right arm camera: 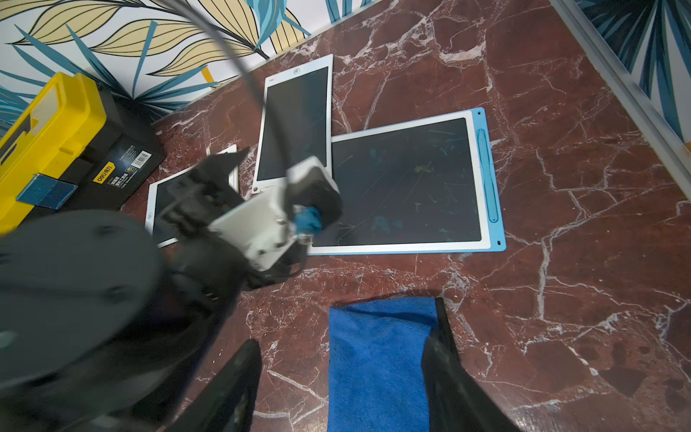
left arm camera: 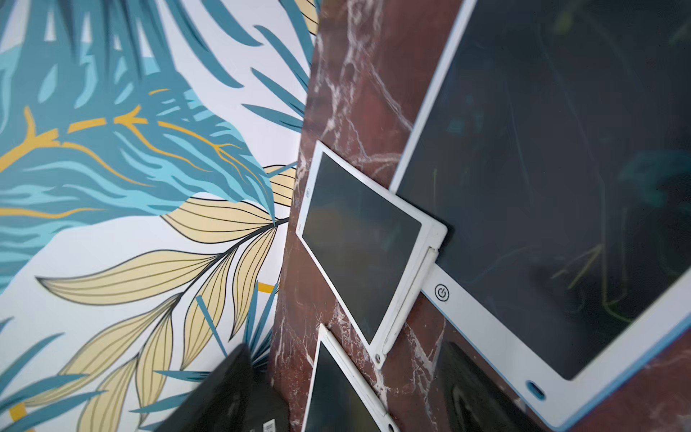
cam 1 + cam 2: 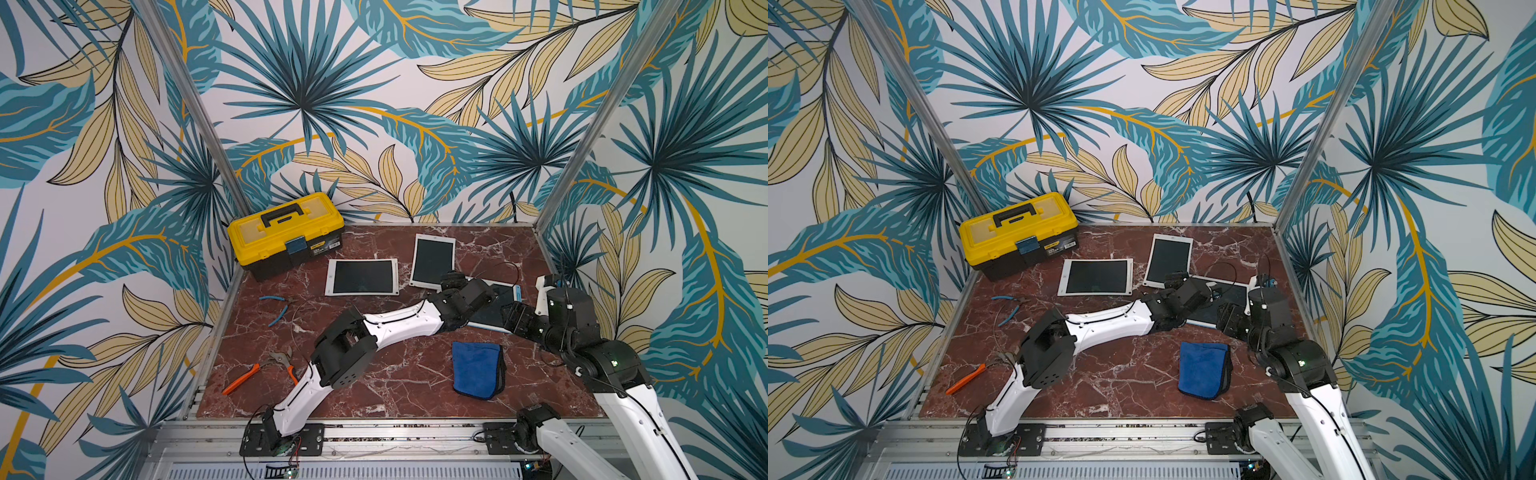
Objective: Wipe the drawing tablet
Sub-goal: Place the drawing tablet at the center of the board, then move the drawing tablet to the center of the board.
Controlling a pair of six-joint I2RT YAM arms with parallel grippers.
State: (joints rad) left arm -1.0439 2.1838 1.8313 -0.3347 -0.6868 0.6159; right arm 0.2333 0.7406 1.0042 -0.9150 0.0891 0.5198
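- Drawing tablet point(image 1: 407, 183), blue-edged, lies flat on the marble table point(image 1: 561, 112). The right wrist view shows almost its whole dark screen at frame centre, marked with faint coloured scribbles.
- In both top views the same tablet sits right of centre, mostly hidden behind the left arm's wrist and the right gripper point(image 3: 513, 318).
- Only the left wrist view shows its round power button point(image 2: 442, 293); all four views show the tall white tablet point(image 2: 359, 243) whose corner meets its edge.
- Left gripper point(image 3: 450, 279) hangs over the drawing tablet's upper-left end in a top view. The left wrist view shows two blurred dark fingers point(image 2: 224, 392) at the bottom of the frame, well apart and gripping nothing.
- Right gripper's fingers point(image 1: 232, 392) stand spread at the bottom of the right wrist view, either side of the blue cloth point(image 1: 377, 359). The top views show that cloth lying flat, lower in frame than the gripper.
- Top views also show the yellow toolbox point(image 3: 286, 235), wide white tablet point(image 3: 361, 276) and blue pliers point(image 3: 276, 309).
- Orange-handled pruner shows both handles in a top view point(image 3: 266, 370). In a top view point(image 3: 965, 380) the left arm's elbow hides all but one handle.
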